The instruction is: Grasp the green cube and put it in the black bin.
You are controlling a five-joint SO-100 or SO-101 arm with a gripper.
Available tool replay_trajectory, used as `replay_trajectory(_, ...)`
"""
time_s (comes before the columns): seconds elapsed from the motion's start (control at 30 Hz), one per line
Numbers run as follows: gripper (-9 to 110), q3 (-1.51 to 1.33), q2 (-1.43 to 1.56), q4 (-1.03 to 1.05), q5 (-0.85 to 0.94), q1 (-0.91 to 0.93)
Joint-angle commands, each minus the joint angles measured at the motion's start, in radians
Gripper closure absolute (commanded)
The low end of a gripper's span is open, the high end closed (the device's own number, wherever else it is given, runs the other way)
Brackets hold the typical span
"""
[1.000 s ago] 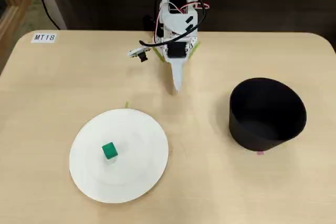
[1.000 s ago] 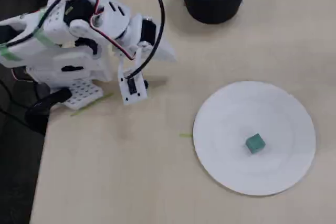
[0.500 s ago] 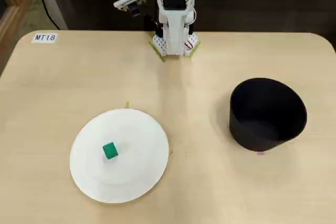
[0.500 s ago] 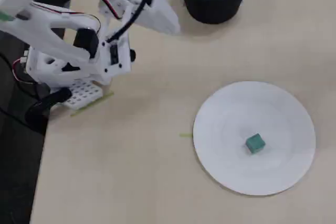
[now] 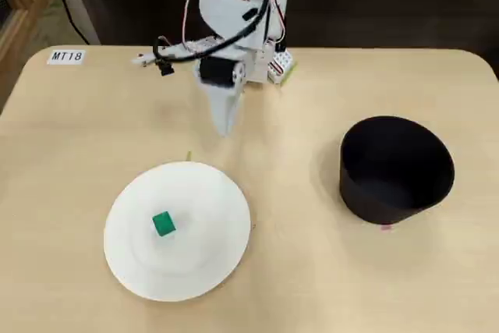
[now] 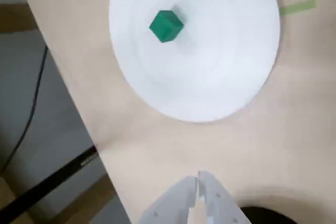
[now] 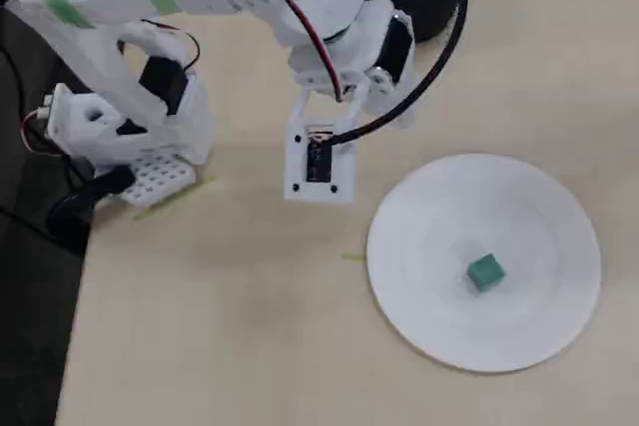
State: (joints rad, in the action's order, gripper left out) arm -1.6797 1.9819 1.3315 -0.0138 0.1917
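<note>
While the green cube [image 5: 163, 224] is sitting left of centre on the white plate [image 5: 226, 259] in the lower left of a fixed view, we are seeing its edges turned slightly askew to the frame; being a cube, it is showing no long axis. We are noting the gripper [image 6: 198, 179] at the wrist view's bottom edge, fingers pressed together, holding nothing. We are listing the black bin [image 5: 396, 171] at right, standing upright, mouth open, well apart from the plate.
</note>
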Motion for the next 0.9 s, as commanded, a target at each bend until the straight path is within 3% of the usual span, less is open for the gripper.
replay_trajectory(0.0, 102, 0.184, -0.083, 0.074, 0.044, -0.071)
replay_trajectory(0.23, 102, 0.641, -0.456, 0.235, -0.069, -0.179)
replay_trajectory(0.43, 102, 1.301, -0.966, 0.520, -0.241, -0.163)
replay_trajectory(0.87, 102, 1.292, -1.114, 0.518, -0.546, 0.028)
